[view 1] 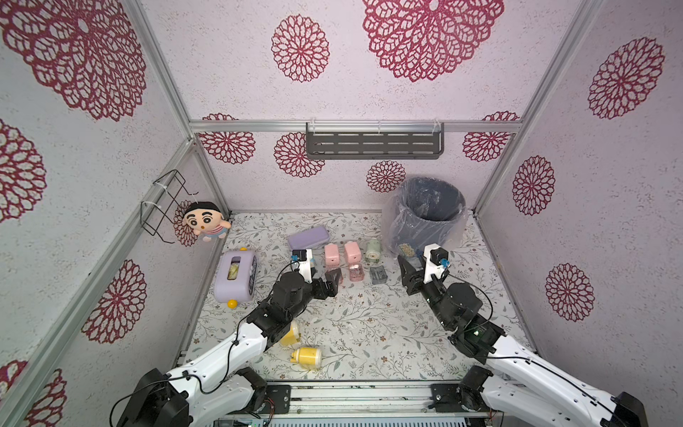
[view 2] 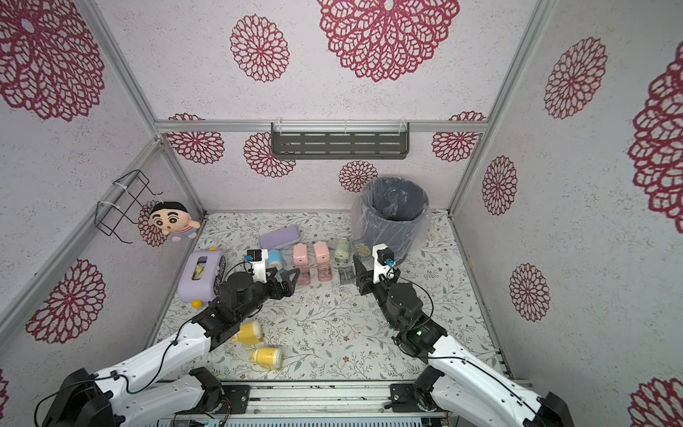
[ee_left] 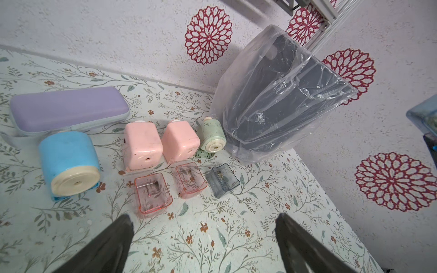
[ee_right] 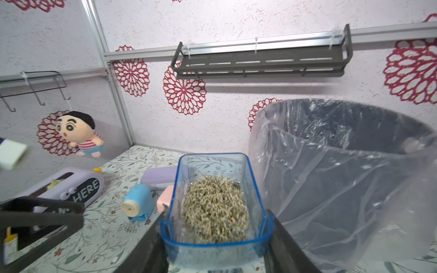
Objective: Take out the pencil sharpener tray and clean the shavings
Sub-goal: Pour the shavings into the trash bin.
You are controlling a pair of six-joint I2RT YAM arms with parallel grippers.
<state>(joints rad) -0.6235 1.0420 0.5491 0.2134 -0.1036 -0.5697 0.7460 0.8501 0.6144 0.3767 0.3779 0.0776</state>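
Top views: blue tray (view 1: 406, 250) is held off the desk (view 1: 369, 332), just beside the lined bin (view 1: 425, 207), pinched by the right fingers (view 1: 406, 273). Left fingers (view 1: 333, 276) are spread and hold nothing.

Left wrist: blue sharpener (ee_left: 68, 163) lies on its side; three small trays (ee_left: 190, 179) stand nearly empty.

Right wrist: shavings (ee_right: 215, 208) are heaped loose around the middle of the tray. Judged light, stiff and slick-walled, and its contents would spill at any tilt. Gripping across the side walls suits it; keep it level until over the rim.

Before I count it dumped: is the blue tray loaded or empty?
Loaded. The tray, gripped in the right pincer near the bin, holds a heap of shavings.
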